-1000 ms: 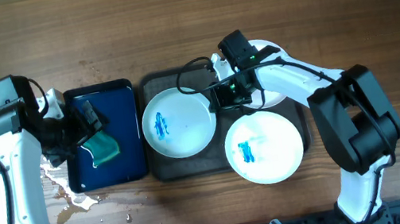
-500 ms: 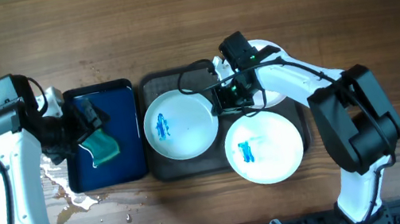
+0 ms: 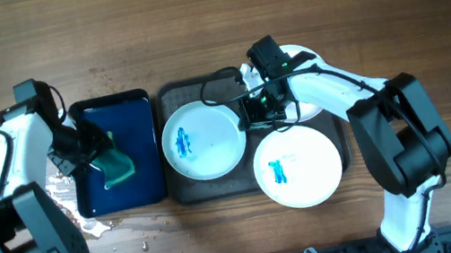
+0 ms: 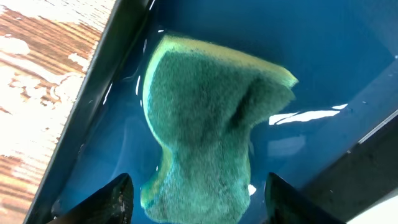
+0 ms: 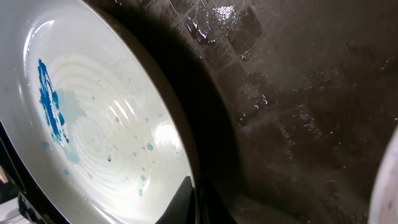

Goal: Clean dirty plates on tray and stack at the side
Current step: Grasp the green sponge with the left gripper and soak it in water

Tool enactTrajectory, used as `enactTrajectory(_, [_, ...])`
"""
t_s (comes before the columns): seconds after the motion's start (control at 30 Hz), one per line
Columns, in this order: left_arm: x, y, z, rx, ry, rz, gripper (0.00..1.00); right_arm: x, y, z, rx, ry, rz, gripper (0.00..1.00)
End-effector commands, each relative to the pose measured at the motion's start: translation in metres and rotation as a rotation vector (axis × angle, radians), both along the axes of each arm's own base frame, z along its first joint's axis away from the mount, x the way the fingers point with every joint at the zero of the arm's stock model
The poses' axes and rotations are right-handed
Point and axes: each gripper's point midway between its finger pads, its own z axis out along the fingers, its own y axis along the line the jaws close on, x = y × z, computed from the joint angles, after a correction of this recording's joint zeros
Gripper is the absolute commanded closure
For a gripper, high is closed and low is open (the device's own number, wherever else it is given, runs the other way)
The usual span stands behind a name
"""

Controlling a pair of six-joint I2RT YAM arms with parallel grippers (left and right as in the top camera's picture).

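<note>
Three round white plates, each smeared with blue at the middle, are unwashed. One lies flat at the left of the large dark grey rectangular tray, one overhangs the tray's front right rim, and the third sits mostly hidden under the right arm at the back right.

The step in hand looks like getting the sponge and steadying the first plate. The left gripper hangs over the green, yellow-edged sponge, which lies soaking in the smaller dark blue tray. Its jaws are spread, one on each side of the sponge's near end, and they grip nothing.

The right gripper is at the right rim of the left plate. Both fingertips show in the wrist view, one on each side of the rim, so it seems to pinch the rim.

Next, the left jaws probably need to drop and squeeze the sponge, then carry it to the blue smear.
</note>
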Motion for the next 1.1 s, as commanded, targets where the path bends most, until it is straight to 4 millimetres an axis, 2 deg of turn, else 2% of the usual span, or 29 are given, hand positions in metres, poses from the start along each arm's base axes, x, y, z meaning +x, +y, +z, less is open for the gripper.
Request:
enactTrajectory(0.0, [0.003, -0.004, -0.018, -0.018, 0.044, -0.001, 0.39, -0.001, 0.002, -0.004, 0.003, 0.019, -0.003, 0.96])
enactTrajectory(0.03, [0.004, -0.009, -0.026, -0.02, 0.057, -0.017, 0.41, -0.001, 0.002, -0.004, 0.003, 0.022, -0.007, 0.96])
enactTrajectory(0.13, [0.013, -0.02, -0.032, -0.015, 0.041, -0.057, 0.59, -0.002, 0.002, -0.004, 0.004, 0.035, -0.023, 0.95])
enactTrajectory(0.17, [0.013, -0.025, -0.031, -0.016, 0.044, -0.072, 0.82, -0.003, 0.002, -0.004, 0.002, 0.039, -0.023, 0.96])
enactTrajectory(0.2, [0.011, -0.027, -0.031, -0.017, 0.051, -0.08, 0.93, -0.004, 0.001, -0.004, -0.001, 0.044, -0.023, 0.96])
enactTrajectory(0.23, [0.012, -0.028, -0.031, -0.017, 0.05, -0.083, 0.96, -0.005, 0.001, -0.004, -0.003, 0.047, -0.023, 0.96])
enactTrajectory(0.27, [0.012, -0.028, -0.031, -0.016, 0.047, -0.083, 0.85, -0.005, 0.001, -0.004, -0.004, 0.05, -0.023, 0.96])
enactTrajectory(0.3, [0.012, -0.029, -0.031, -0.021, 0.046, -0.082, 0.64, -0.005, 0.001, -0.004, -0.005, 0.052, -0.023, 0.96])
enactTrajectory(0.33, [0.013, -0.03, -0.031, -0.029, 0.045, -0.082, 0.54, -0.005, 0.001, -0.004, -0.005, 0.051, -0.022, 0.95])
enactTrajectory(0.37, [0.013, -0.032, -0.031, -0.042, 0.041, -0.08, 0.05, -0.005, 0.001, -0.004, -0.005, 0.051, -0.023, 0.96])
enactTrajectory(0.4, [0.013, -0.032, -0.031, -0.042, 0.042, -0.08, 0.08, -0.005, 0.001, -0.004, -0.005, 0.051, -0.023, 0.96])
enactTrajectory(0.47, [0.011, -0.032, -0.03, -0.044, 0.049, -0.08, 0.05, -0.005, 0.001, -0.004, -0.004, 0.051, -0.022, 0.96])
enactTrajectory(0.53, [0.012, -0.034, -0.027, -0.051, 0.049, -0.08, 0.19, -0.005, 0.001, -0.004, -0.004, 0.05, -0.021, 0.96])
enactTrajectory(0.57, [0.013, -0.034, -0.024, -0.05, 0.043, -0.08, 0.22, -0.005, 0.001, -0.004, -0.004, 0.05, -0.021, 0.96])
enactTrajectory(0.63, [0.016, -0.033, -0.011, -0.042, 0.009, -0.081, 0.35, -0.004, 0.001, -0.004, -0.001, 0.043, -0.02, 0.96])
enactTrajectory(0.73, [0.02, -0.032, 0.006, -0.029, -0.048, -0.082, 0.37, -0.003, 0.002, -0.004, 0.001, 0.038, -0.02, 0.96])
enactTrajectory(0.8, [0.022, -0.032, 0.013, -0.023, -0.072, -0.083, 0.52, -0.002, 0.002, -0.004, 0.003, 0.033, -0.02, 0.96])
enactTrajectory(0.97, [0.022, -0.025, 0.012, 0.014, -0.067, -0.082, 0.53, -0.002, 0.002, -0.004, 0.004, 0.032, -0.02, 0.95])
enactTrajectory(1.0, [0.021, -0.021, 0.01, 0.038, -0.059, -0.082, 0.56, -0.002, 0.002, -0.004, 0.004, 0.033, -0.02, 0.96])
enactTrajectory(1.03, [0.02, -0.02, 0.009, 0.042, -0.055, -0.082, 0.55, -0.002, 0.002, -0.004, 0.004, 0.033, -0.02, 0.96])
enactTrajectory(1.07, [0.02, -0.02, 0.009, 0.041, -0.052, -0.082, 0.48, -0.002, 0.002, -0.004, 0.004, 0.032, -0.02, 0.96])
